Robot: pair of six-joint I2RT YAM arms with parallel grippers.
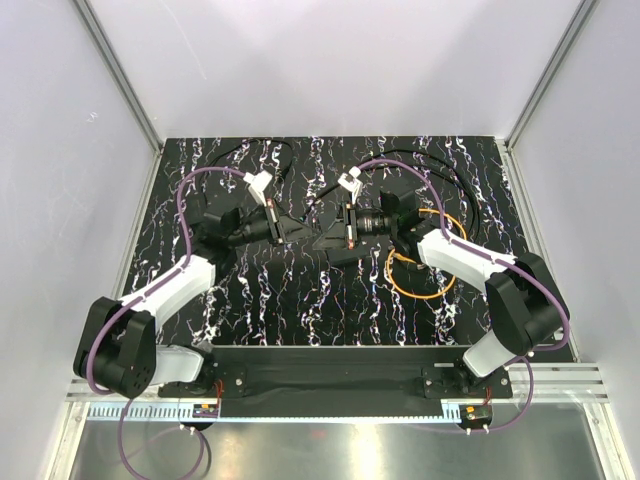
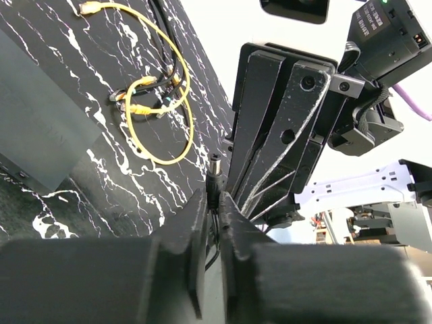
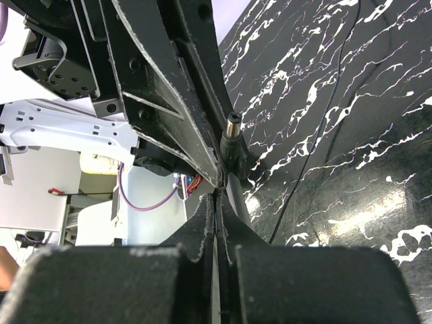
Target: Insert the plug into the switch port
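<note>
My left gripper point(image 1: 303, 236) point(image 2: 212, 196) and right gripper point(image 1: 322, 241) point(image 3: 217, 192) meet tip to tip above the middle of the table. The left jaws are shut on a black barrel connector point(image 2: 216, 174) point(image 3: 234, 129) of a thin black cable. The right jaws are pressed together and I see nothing between them. The orange cable point(image 1: 400, 258) point(image 2: 190, 111) lies coiled on the table under the right arm. Its plug point(image 2: 88, 8) rests free on the table, away from both grippers. A flat dark box point(image 2: 40, 128) lies on the table near the left gripper; its switch port does not show.
Thin black cables point(image 1: 440, 165) loop over the far part of the marbled black table point(image 1: 300, 300). White walls with metal posts point(image 1: 120, 80) close in the sides and back. The arm bases stand on the mounting rail point(image 1: 330, 375) at the near edge.
</note>
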